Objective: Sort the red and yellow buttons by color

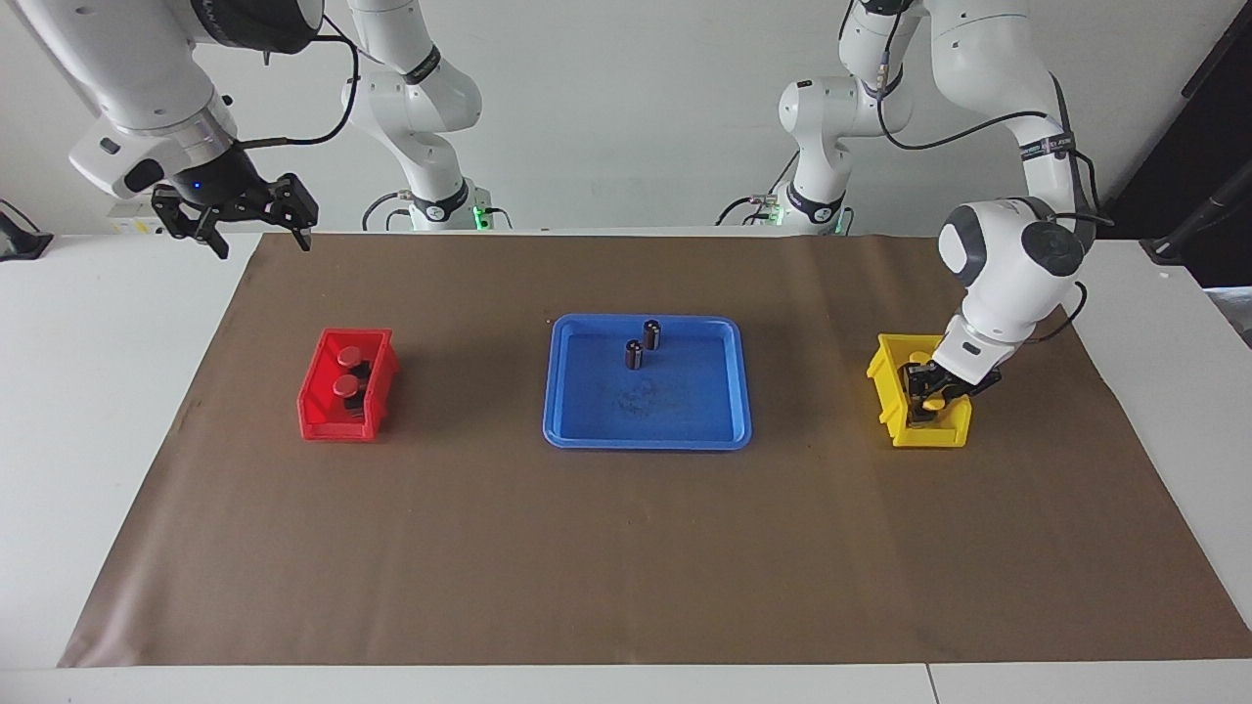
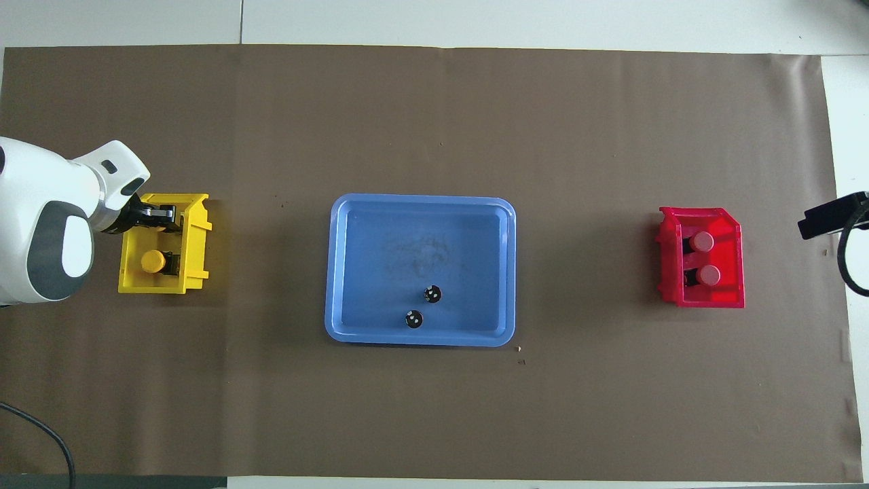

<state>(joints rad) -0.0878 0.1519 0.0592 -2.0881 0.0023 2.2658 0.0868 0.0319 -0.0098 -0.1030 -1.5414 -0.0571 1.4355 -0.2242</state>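
Observation:
Two red buttons (image 1: 349, 354) (image 1: 346, 387) sit in the red bin (image 1: 311, 391) toward the right arm's end of the table; they also show in the overhead view (image 2: 703, 241) (image 2: 709, 274). One yellow button (image 2: 153, 261) sits in the yellow bin (image 2: 197, 238) toward the left arm's end. My left gripper (image 1: 929, 393) is down in the yellow bin (image 1: 885, 376), shut on a second yellow button (image 1: 936, 401). My right gripper (image 1: 256, 240) is open and empty, raised over the red bin's end of the table, and waits.
A blue tray (image 1: 646, 442) lies mid-table between the bins, with two small dark cylinders (image 1: 651, 334) (image 1: 635, 354) standing in its part nearer the robots. A brown mat (image 1: 626, 567) covers the table.

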